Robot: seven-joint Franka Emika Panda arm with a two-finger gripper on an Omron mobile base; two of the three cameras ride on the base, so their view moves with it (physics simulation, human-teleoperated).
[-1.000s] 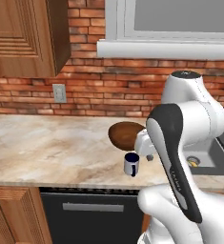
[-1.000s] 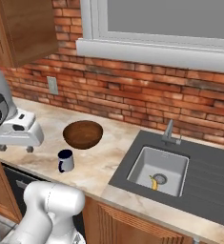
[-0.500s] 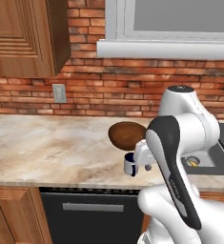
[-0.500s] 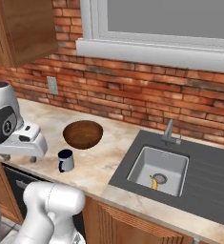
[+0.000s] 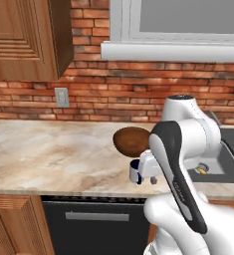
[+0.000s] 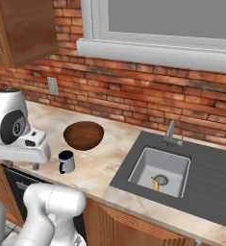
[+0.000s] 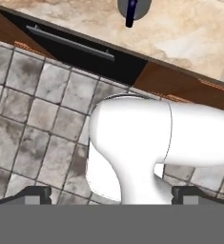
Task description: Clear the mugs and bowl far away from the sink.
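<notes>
While the white arm is hanging low at the front edge of the table [image 6: 105, 166], its pincer [image 7: 111, 195] is pointing down toward the tiled floor [image 7: 27, 124], with two dark fingertips [image 7: 32, 194] set wide apart and nothing between them, so it is reading as released. One white mug [image 6: 66, 162] is standing near the table's front edge, just at 5 o'clock of the brown bowl [image 6: 83, 135], and both are sitting at 9 o'clock of the sink [image 6: 160, 166], close to its surround. In the left base view the mug [image 5: 135, 172] is peeking out beside the hand, below the bowl [image 5: 131, 141]. A second mug is not identifiable here. The risk, judging from this pose, is that the hand's body is still well short of the mug: a careless swing could be knocking it off the edge or into the bowl, and a blind approach from below the table line could be missing the grasp altogether.
</notes>
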